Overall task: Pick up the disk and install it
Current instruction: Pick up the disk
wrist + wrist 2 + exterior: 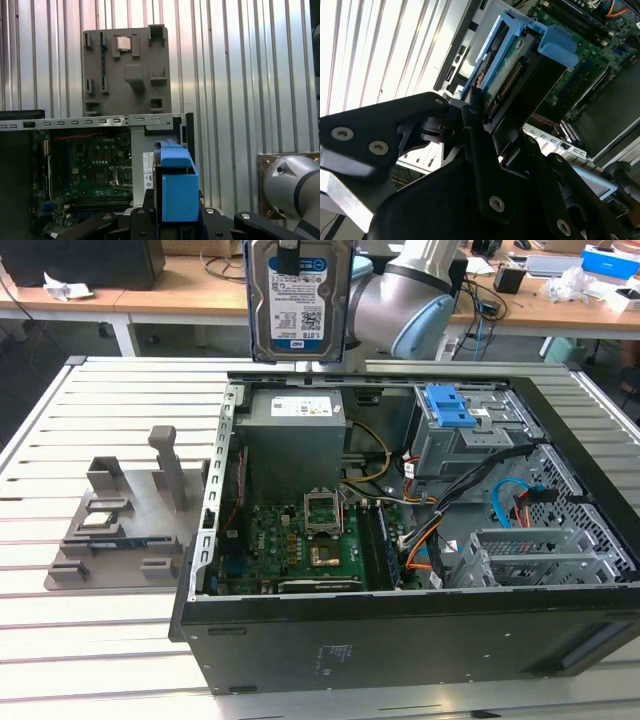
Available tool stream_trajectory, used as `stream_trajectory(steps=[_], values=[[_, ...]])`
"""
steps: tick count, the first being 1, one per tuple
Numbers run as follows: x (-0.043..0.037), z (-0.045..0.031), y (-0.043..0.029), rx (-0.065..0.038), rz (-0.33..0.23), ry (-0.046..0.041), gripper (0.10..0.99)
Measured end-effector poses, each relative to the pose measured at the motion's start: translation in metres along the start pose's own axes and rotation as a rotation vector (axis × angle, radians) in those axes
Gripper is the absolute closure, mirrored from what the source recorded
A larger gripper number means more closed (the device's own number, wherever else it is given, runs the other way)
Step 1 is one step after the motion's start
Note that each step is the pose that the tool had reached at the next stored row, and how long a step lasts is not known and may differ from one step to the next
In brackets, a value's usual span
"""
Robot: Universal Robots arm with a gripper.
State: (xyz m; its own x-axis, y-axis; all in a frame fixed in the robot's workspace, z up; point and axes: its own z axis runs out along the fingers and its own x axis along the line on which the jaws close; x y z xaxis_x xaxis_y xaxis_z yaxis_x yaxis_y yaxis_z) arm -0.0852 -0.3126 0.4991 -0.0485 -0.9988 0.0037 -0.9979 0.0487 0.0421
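Observation:
The disk [300, 300] hangs upright in the air above the far side of the open computer case [400, 640], its white-and-blue label facing the exterior camera. My gripper [290, 252] is shut on its upper edge. In the second wrist view the black fingers [470, 117] clamp the disk [507, 62] by its blue plastic frame, with the motherboard below. The first wrist view shows the disk's blue frame [177, 187] edge-on between the jaws of the gripper [175, 212]. The drive bay [465, 435] with a blue latch piece [448, 405] lies to the exterior view's right of the disk.
A grey power supply box [295, 440] sits directly under the disk inside the case. Cables [480, 490] and a metal cage [540, 555] crowd the case's right half. A grey holder fixture [125, 515] stands on the slatted table [60, 640] at the exterior view's left. Desks with clutter stand behind.

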Motion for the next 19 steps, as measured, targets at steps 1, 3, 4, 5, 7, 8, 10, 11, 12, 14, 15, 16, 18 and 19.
stream_trajectory(steps=[1,3,4,5,7,8,10,11,12,14,15,16,18,19], values=[[-0.0002,-0.0002,-0.004,0.0,0.0,0.0001,0.725],[-0.0005,-0.0004,-0.0102,0.0,0.0,0.0,0.725],[-0.0006,-0.0005,-0.013,0.0,0.0,0.0,0.725],[-0.0008,-0.0007,-0.0166,0.0,0.0,0.0,0.725],[-0.0012,-0.0011,-0.0253,0.0,0.0,0.0001,0.725],[-0.0014,-0.0013,-0.0292,0.0,0.0,0.0001,0.725],[-0.0018,-0.0016,-0.0375,0.0,0.0,0.0001,0.725],[-0.002,-0.0017,-0.0403,0.0,0.0,0.0,0.725],[-0.0021,-0.0019,-0.0433,0.0,0.0,0.0001,0.725],[-0.0026,-0.0023,-0.0539,0.0,0.0,0.0001,0.725],[-0.0029,-0.0026,-0.0604,0.0,0.0,0.0001,0.725],[-0.0033,-0.0029,-0.0683,0.0,0.0,0.0001,0.725],[-0.0036,-0.0032,-0.0753,0.0,0.0,0.0,0.725],[-0.0039,-0.0034,-0.0801,0.0,0.0,-0.0001,0.725]])
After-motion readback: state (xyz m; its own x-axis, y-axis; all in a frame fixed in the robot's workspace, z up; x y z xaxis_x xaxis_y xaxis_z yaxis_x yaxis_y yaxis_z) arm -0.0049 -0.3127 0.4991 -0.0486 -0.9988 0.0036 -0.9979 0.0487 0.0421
